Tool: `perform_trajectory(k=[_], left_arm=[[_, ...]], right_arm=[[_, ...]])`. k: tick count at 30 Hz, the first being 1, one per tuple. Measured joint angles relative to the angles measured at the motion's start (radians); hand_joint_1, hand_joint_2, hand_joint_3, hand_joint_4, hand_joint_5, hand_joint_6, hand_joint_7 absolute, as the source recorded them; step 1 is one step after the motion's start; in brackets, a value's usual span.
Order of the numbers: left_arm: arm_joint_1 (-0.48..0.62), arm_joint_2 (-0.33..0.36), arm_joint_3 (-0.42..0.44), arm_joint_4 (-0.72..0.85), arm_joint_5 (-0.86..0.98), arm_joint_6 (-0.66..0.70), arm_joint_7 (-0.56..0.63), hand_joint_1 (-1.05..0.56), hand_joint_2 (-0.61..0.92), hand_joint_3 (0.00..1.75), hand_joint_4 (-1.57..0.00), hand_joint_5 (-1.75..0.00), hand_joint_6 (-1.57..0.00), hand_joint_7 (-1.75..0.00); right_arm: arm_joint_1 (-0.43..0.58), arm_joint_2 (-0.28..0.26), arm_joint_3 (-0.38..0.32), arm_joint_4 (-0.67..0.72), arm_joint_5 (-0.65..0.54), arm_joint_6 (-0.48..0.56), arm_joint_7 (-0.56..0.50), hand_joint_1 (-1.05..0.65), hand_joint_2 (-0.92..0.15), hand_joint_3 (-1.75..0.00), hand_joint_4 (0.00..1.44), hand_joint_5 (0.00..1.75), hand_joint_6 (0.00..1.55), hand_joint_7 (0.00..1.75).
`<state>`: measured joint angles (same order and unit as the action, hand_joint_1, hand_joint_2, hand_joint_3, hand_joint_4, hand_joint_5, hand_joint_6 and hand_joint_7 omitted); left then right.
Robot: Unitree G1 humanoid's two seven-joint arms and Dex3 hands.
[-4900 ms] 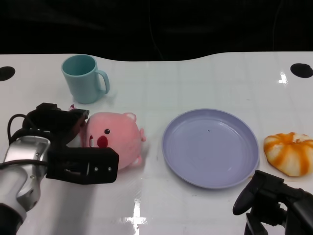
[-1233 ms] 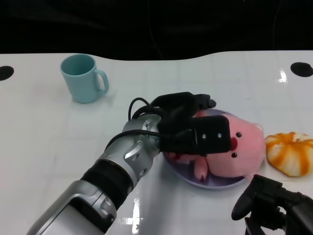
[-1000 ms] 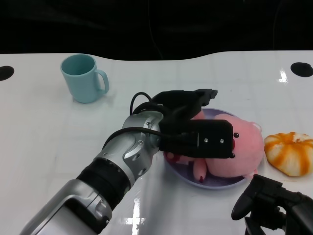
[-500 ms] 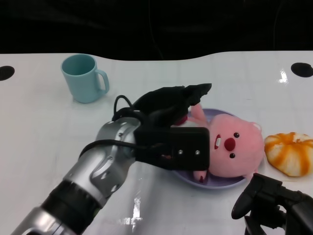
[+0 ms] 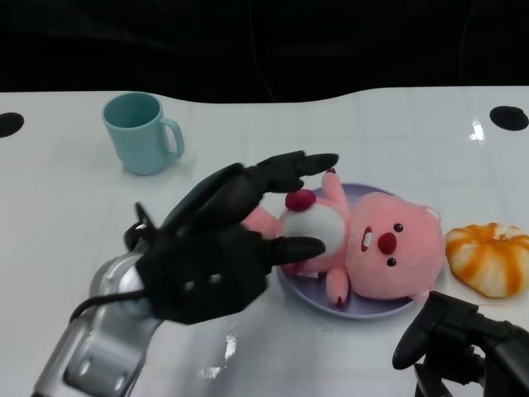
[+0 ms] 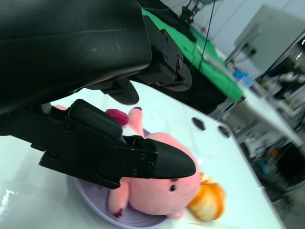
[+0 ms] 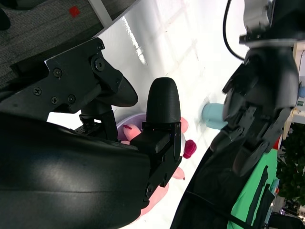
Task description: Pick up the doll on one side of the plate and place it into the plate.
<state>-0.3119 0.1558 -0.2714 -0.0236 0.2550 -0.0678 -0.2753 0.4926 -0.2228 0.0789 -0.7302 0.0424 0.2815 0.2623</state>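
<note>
The pink plush doll point(image 5: 376, 248) lies on its back in the lavender plate point(image 5: 376, 313), head toward the right, its white belly facing up. My left hand point(image 5: 211, 269) hovers at the plate's left edge with fingers spread and holds nothing; its fingertips point(image 5: 310, 162) reach over the doll's feet. In the left wrist view the doll point(image 6: 157, 191) rests in the plate point(image 6: 90, 196) beyond my fingers point(image 6: 157, 162). My right hand point(image 5: 463, 347) hovers at the front right, fingers nearly closed and empty. The right wrist view shows part of the doll point(image 7: 188, 148) past my fingers point(image 7: 162, 109).
A teal mug point(image 5: 142, 132) stands at the back left. An orange and white plush point(image 5: 489, 258) lies just right of the plate, close to the doll's head. Black round marks sit at the table's far corners.
My left hand carried the doll from the left onto the plate, let go and drew back to the left with its fingers spread. The doll stayed on its back. The right hand stayed put.
</note>
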Motion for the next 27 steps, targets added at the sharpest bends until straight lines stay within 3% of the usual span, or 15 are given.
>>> perform_trajectory(k=[6,8,9,11,13,20,27], left_arm=[[0.140,-0.005,0.075,-0.073,-0.125,-0.043,0.005,-0.36,0.92,0.19,-0.51,-1.08,-0.77,-0.35],[0.184,-0.009,0.096,-0.093,-0.179,-0.046,0.004,-0.28,0.91,0.21,-0.61,-1.16,-0.81,-0.57],[0.209,-0.013,0.108,-0.107,-0.204,-0.046,0.004,-0.23,0.84,0.35,-0.66,-1.17,-0.80,-0.69],[0.260,-0.029,0.127,-0.141,-0.252,-0.037,0.005,-0.14,0.55,0.95,-0.75,-1.20,-0.80,-0.90],[0.321,-0.047,0.136,-0.194,-0.279,-0.003,0.012,-0.10,0.48,1.13,-0.79,-1.24,-0.79,-1.01],[0.507,-0.082,0.171,-0.384,-0.359,0.184,0.060,-0.08,0.52,1.31,-0.79,-1.69,-0.72,-1.46],[0.613,-0.080,0.217,-0.569,-0.503,0.489,0.080,-0.11,0.47,1.35,-0.88,-1.75,-0.74,-1.64]], right_arm=[[-0.004,-0.001,0.000,0.000,-0.001,0.001,0.000,-0.05,-0.64,-1.13,0.59,1.75,0.50,1.54],[-0.006,-0.001,0.001,0.000,-0.001,0.002,0.000,-0.05,-0.64,-1.13,0.59,1.75,0.50,1.54],[-0.007,-0.002,0.001,0.000,-0.001,0.002,0.000,-0.05,-0.64,-1.13,0.59,1.75,0.50,1.54],[-0.007,-0.002,0.001,0.000,0.000,0.004,0.000,-0.06,-0.63,-1.13,0.59,1.75,0.50,1.54],[-0.008,-0.002,0.001,-0.001,0.001,0.006,0.000,-0.06,-0.63,-1.14,0.59,1.75,0.50,1.54],[-0.008,-0.003,0.001,-0.002,0.001,0.007,0.000,-0.08,-0.63,-1.13,0.59,1.75,0.50,1.53],[-0.009,-0.002,0.007,-0.002,0.001,0.007,0.000,-0.08,-0.64,-1.13,0.59,1.75,0.50,1.54]])
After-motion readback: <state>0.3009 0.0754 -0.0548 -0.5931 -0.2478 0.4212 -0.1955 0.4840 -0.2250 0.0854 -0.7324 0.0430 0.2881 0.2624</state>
